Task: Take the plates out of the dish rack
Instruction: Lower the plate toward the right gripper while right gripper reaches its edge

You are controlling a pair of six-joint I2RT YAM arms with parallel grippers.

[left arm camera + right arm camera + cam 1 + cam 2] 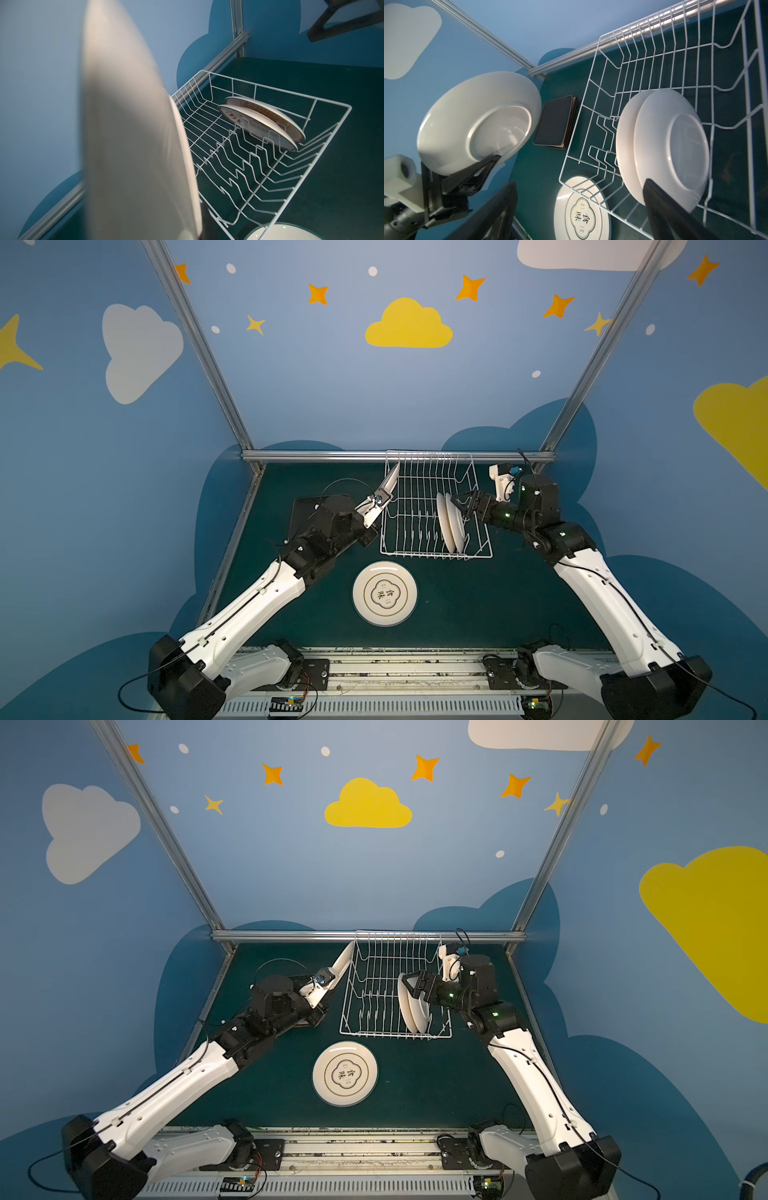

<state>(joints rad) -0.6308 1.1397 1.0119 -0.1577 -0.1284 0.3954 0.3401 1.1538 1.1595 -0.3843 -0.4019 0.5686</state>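
Observation:
The white wire dish rack (432, 472) (395, 946) stands at the back of the table. Two round white plates (451, 526) (670, 141) stand on edge at its right side. My right gripper (457, 501) (581, 207) is open at their top rims, one finger (664, 207) lying over the back of the nearer plate. My left gripper (376, 501) (483, 164) is shut on the rim of another round white plate (391, 481) (128, 124) (477, 122), held tilted in the air off the rack's far left corner.
A round white plate (384, 593) (345, 1073) with dark characters lies flat on the green table in front of the rack. A stack of black-backed square plates (556, 122) (301, 510) lies left of the rack, partly under my left arm. Aluminium frame rails border the table.

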